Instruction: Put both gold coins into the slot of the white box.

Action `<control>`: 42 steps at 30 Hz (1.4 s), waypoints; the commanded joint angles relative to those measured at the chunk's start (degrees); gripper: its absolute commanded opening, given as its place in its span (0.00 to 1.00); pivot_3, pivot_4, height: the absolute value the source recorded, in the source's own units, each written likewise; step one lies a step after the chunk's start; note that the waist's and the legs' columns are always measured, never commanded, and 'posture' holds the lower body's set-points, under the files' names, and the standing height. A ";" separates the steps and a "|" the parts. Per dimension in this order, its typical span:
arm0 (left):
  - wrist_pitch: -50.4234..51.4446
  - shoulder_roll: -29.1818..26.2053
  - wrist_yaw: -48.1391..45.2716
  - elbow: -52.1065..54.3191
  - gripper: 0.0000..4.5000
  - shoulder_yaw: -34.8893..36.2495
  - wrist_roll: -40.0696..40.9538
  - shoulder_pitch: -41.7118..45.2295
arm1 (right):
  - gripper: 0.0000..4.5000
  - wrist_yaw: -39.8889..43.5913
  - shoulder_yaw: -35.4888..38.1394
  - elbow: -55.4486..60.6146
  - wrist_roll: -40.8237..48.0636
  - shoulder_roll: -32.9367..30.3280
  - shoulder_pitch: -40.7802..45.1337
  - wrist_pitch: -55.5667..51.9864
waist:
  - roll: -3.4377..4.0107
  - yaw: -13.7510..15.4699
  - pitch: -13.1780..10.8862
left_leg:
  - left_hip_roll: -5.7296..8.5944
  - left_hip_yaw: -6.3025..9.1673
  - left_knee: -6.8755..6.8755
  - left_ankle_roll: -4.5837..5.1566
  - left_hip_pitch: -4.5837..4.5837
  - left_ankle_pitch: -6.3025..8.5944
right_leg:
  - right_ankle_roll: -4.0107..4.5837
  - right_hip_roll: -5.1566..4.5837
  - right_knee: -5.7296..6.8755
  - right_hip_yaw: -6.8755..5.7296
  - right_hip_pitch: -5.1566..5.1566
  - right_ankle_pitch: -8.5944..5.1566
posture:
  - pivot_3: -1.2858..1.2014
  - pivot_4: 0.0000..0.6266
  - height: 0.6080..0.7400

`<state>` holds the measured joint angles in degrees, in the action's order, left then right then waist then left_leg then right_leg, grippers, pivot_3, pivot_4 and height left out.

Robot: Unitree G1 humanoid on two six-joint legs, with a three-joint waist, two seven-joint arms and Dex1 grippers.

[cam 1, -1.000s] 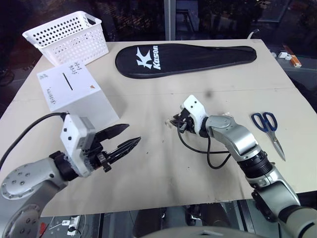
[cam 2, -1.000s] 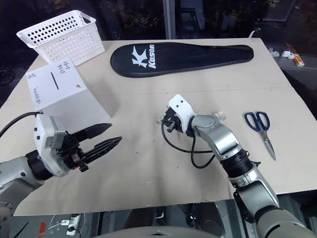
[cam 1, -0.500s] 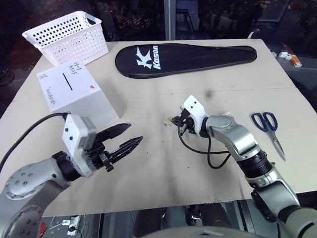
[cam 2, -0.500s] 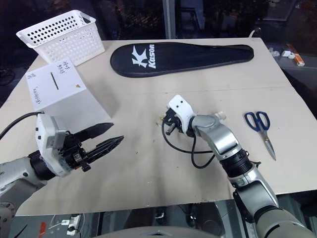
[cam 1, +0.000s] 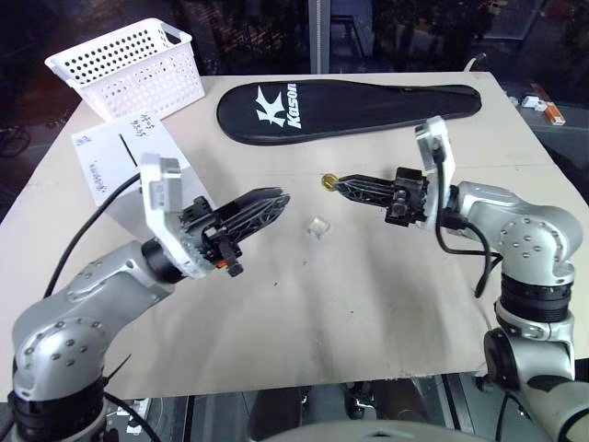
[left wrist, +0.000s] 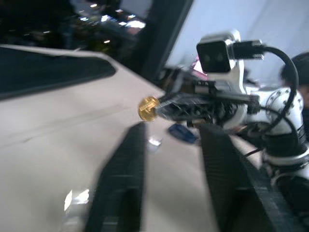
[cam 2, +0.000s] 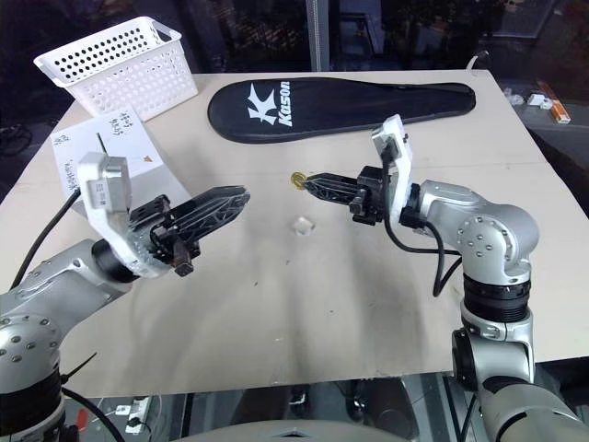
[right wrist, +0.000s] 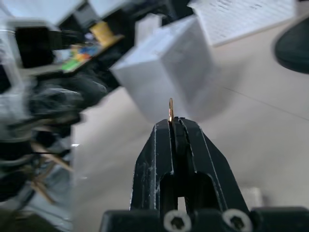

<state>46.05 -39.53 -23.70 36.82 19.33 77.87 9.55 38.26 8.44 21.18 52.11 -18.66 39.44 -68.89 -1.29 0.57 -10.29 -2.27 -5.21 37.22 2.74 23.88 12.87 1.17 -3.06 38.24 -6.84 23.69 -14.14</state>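
My right gripper [cam 1: 337, 183] is shut on a gold coin [cam 1: 327, 180], held edge-up above the middle of the table; the coin [right wrist: 170, 108] sticks out past the closed tips. My left gripper [cam 1: 273, 203] points at it from the left, a short gap away, slightly open with nothing between its fingers [left wrist: 120, 183]. A small pale glinting piece [cam 1: 317, 226] lies on the table below the two; I cannot tell if it is the other coin. The white box [cam 1: 110, 161] with its black slot [cam 1: 122, 149] stands at the left, partly behind my left arm.
A white perforated basket [cam 1: 129, 64] stands at the far left corner. A long black racket cover [cam 1: 350, 106] lies across the back of the table. Small items [cam 1: 541, 98] sit off the far right edge.
My right gripper has lifted off the table with the coin and turned to point left. My left gripper has risen and moved right toward it, its fingers drawn closer together.
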 commanded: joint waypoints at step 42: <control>-2.36 -2.73 4.31 1.27 0.01 -2.98 12.27 0.82 | 0.00 -5.38 -4.92 1.81 14.81 -1.44 3.73 2.71 | 0.00 0.18 0.00 | -0.01 -0.01 -0.07 -0.10 0.04 -0.06 | -0.01 0.02 -0.19 0.00 -0.02 0.00 | 0.52 0.24 0.99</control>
<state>43.53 -41.36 -19.04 35.55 15.80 89.13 10.85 33.22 2.41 21.96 65.68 -20.32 41.20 -68.41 -1.30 0.75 -10.29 -2.28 -5.21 37.14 2.65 23.92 12.82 1.16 -3.04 38.04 -6.85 23.67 -14.14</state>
